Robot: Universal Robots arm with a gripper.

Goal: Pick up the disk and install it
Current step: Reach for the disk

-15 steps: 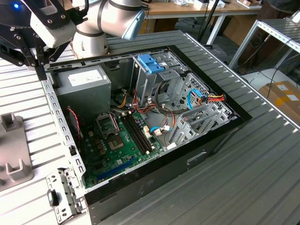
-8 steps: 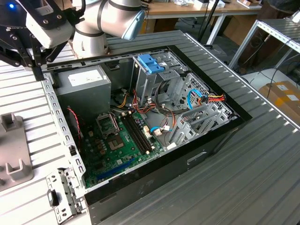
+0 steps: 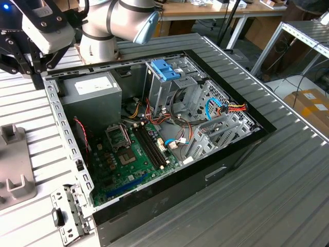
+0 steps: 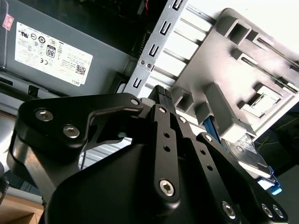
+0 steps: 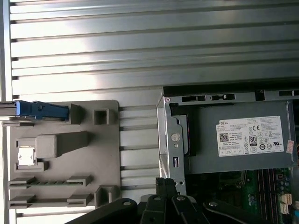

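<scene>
The disk stands on edge in a slot of the grey holder plate, showing its blue end tab. In the second wrist view the disk shows a grey metal face and a blue tab behind the holder's posts. My gripper hovers between the holder and the open computer case, apart from the disk. Its black fingers are pressed together with nothing between them. In the exterior view the gripper hangs over the case's far corner on the exterior view's left.
The open case holds a grey power supply, a green motherboard, loose cables and an upright metal drive cage with a blue bracket on top. The grey holder lies on the ribbed metal table.
</scene>
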